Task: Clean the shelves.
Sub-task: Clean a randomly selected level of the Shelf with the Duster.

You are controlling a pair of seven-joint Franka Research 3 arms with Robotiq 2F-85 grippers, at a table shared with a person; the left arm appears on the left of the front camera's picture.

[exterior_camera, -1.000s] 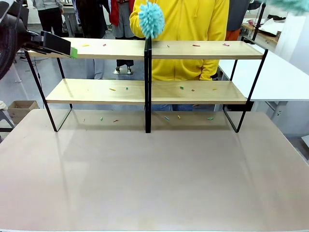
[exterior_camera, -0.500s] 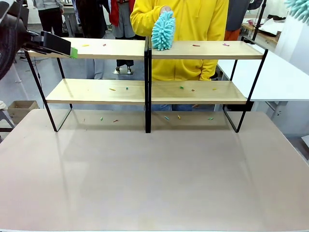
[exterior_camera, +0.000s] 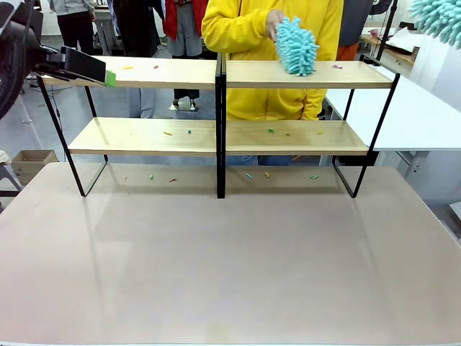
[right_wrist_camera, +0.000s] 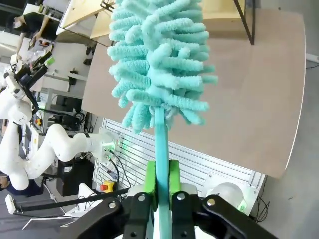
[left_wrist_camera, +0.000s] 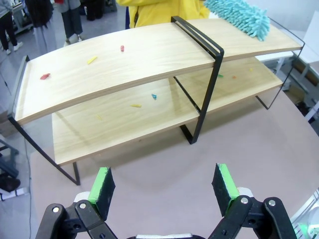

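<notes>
The shelves stand across the far side of the table, two light-wood boards in a black frame. Small coloured scraps lie on both boards and on the table beneath. A person in yellow presses a teal duster on the upper board's right half. My left gripper hangs open at the upper board's left end, its green pads wide apart with nothing between them. My right gripper is shut on the handle of a second teal duster, whose head is raised at the top right.
The brown table in front of the shelves is bare. A white table adjoins at the right. Other people stand behind the shelves at the back left. The table's right edge drops to the floor.
The person's duster came down from above the middle upright and swept right along the upper board. My right arm's duster shifted slightly at the top right. The left arm stayed still.
</notes>
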